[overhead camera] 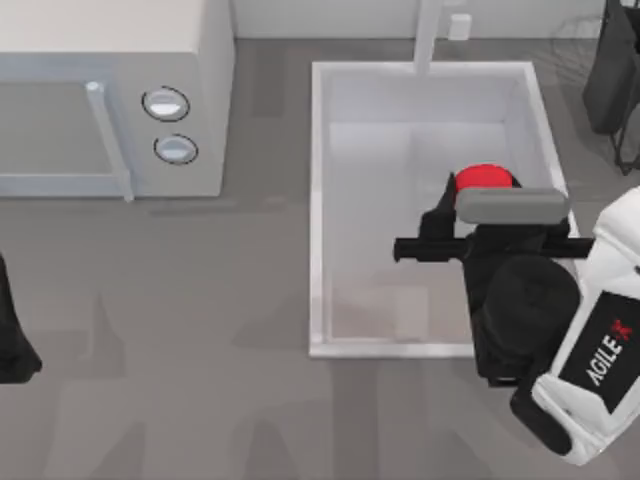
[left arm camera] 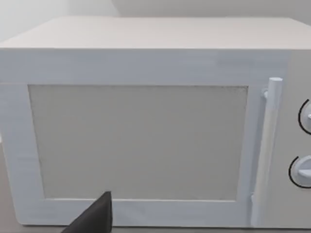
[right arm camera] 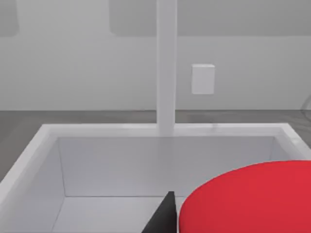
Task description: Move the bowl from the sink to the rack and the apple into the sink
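While right end effector (overhead camera: 452, 205) hangs over sink (overhead camera: 318, 210) at apple (overhead camera: 484, 178), grip unclear; microwave (overhead camera: 110, 100) well left.

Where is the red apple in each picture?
Top view: the apple sits over the sink's right part, just past the right gripper.
Left wrist view: not in it; the microwave is there.
Right wrist view: the apple is close up, large.
Shared landmark: the tap post.

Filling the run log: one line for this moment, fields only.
right gripper: over sink, at apple | grip: cannot tell | left arm: parked at table's left, facing microwave
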Controlling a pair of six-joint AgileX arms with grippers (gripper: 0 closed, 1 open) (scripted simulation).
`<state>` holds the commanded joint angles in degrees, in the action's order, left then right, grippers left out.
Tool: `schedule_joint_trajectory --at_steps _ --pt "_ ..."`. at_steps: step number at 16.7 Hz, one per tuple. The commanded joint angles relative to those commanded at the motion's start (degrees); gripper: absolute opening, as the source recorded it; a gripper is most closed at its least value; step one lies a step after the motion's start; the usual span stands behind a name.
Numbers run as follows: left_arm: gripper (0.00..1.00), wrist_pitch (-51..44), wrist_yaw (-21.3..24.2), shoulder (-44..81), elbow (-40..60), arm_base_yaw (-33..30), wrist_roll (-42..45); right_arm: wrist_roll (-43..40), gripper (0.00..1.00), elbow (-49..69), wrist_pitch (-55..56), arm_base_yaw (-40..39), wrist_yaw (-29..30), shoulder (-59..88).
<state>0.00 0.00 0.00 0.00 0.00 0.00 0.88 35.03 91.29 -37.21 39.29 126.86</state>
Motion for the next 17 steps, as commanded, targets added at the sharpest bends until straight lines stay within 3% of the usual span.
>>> schedule_joint_trajectory --at_steps 5,17 --pt "1.0 0.0 0.0 0.0 0.0 0.0 0.0 0.0 0.0 -0.2 1.1 0.0 -0.1 1.0" --pt "1.0 0.0 0.0 0.0 0.0 0.0 0.0 0.0 0.9 -0.2 1.1 0.0 -0.1 1.0"
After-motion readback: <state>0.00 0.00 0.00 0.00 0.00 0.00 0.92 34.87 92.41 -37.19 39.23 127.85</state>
